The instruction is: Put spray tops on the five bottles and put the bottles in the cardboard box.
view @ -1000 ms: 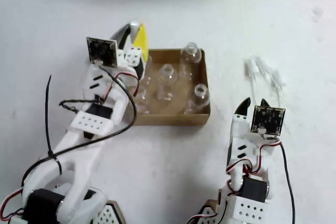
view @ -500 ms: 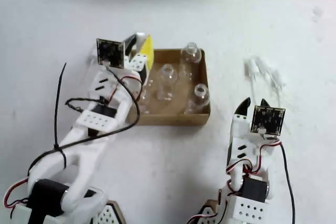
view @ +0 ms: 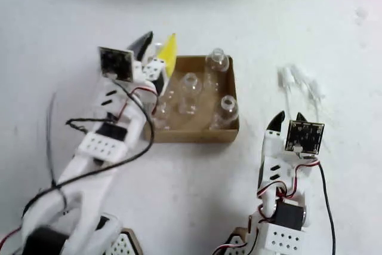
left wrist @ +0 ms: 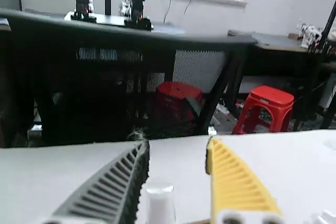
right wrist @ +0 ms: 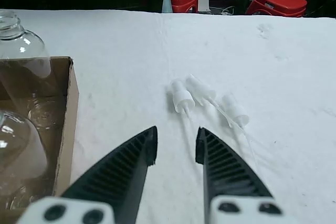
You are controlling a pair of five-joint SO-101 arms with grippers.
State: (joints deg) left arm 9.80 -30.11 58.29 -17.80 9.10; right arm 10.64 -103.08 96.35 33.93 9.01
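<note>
Three spray tops (right wrist: 182, 97), it seems, ahead of right gripper (right wrist: 176, 145) (jaws parted).

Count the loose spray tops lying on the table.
3 spray tops, clustered on the table right of the cardboard box, ahead of the right pincer: one nearest the box, one in the middle, one farthest from it. None seems hidden there.

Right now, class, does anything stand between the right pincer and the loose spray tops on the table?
Nothing visible does. The open right pincer points at the spray tops across bare white table; the cardboard box sits off to one side of that path.
</note>
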